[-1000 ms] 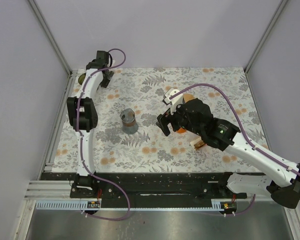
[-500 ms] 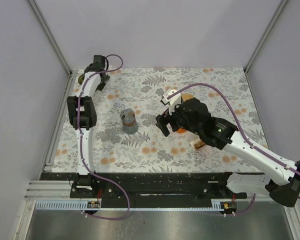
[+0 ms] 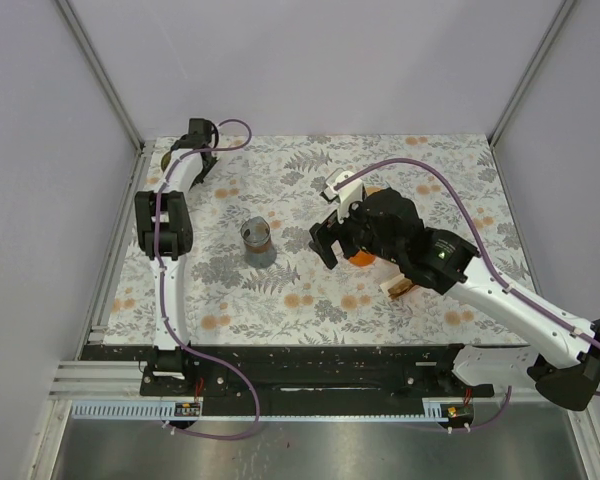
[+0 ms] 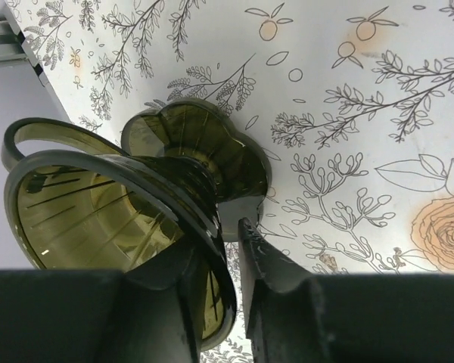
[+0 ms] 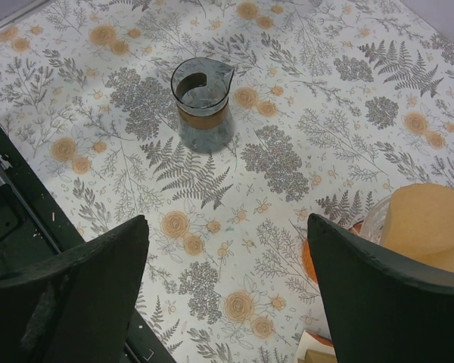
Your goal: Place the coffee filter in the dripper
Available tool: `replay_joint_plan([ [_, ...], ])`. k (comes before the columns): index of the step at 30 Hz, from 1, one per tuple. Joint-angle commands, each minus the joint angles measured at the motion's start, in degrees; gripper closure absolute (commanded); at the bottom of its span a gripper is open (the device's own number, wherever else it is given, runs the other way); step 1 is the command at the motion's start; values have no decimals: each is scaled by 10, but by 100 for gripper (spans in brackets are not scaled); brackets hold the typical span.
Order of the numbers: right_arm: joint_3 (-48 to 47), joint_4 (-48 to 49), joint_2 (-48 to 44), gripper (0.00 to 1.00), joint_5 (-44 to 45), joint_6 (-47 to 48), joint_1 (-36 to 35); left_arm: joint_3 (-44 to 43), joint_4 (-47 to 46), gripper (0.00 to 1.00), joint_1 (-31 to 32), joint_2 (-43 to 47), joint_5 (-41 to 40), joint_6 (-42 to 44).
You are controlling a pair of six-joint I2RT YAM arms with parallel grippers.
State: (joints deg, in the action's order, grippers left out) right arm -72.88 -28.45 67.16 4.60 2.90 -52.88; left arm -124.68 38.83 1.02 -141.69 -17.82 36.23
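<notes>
The dripper (image 4: 98,204) is a clear olive-green cone with a handle, standing upright on its base at the table's far left corner (image 3: 167,156). My left gripper (image 4: 225,249) is shut on the dripper's rim, one finger inside the cone and one outside; from above the gripper (image 3: 183,152) hangs over that corner. The coffee filter (image 5: 427,219), a tan paper cone, stands in a clear holder on an orange base at the right edge of the right wrist view; in the top view my right arm hides it. My right gripper (image 5: 227,227) is open above the cloth, just left of the filter (image 3: 327,240).
A glass carafe (image 3: 257,241) with a brown collar stands left of centre (image 5: 203,102). A small tan and white box (image 3: 398,288) lies beside the orange base (image 3: 361,256). The frame post and wall are close behind the left gripper. The table's black front rail (image 5: 7,219) runs at lower left.
My left gripper has moved down and closed from wide open onto the dripper's rim. My right arm has crept slightly left, jaws still open.
</notes>
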Motion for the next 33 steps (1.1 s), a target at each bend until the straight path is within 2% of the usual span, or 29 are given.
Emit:
replay_joint_plan([
  [1, -25, 7, -11, 6, -16, -2, -4, -2, 12, 80, -5, 37, 39, -3],
  [2, -22, 7, -15, 6, -17, -3, -5, -4, 15, 85, -5, 38, 39, -5],
  [3, -18, 8, -21, 5, -17, -4, -5, -3, 15, 95, -5, 43, 35, -9],
  [4, -14, 9, -26, 5, -18, -6, -4, 0, 14, 100, -5, 49, 34, -14],
  [9, -1, 11, -55, 5, -13, -12, -4, 40, 31, 100, -1, 141, 56, -35],
  [16, 8, 7, -63, 4, 40, -25, -4, 197, 42, 100, 42, 337, 102, -6],
  [21, -12, -23, -55, 2, 93, -63, -4, 223, 145, 100, 77, 455, 176, 18],
  [23, -18, -33, -56, 1, 111, -76, -4, 227, 187, 100, 101, 502, 203, 34],
  [27, -24, -50, -59, 1, 152, -96, -2, 259, 240, 100, 178, 577, 201, 49],
  [33, -2, -64, -91, 1, 203, -123, 0, 347, 221, 100, 288, 629, 147, 10],
])
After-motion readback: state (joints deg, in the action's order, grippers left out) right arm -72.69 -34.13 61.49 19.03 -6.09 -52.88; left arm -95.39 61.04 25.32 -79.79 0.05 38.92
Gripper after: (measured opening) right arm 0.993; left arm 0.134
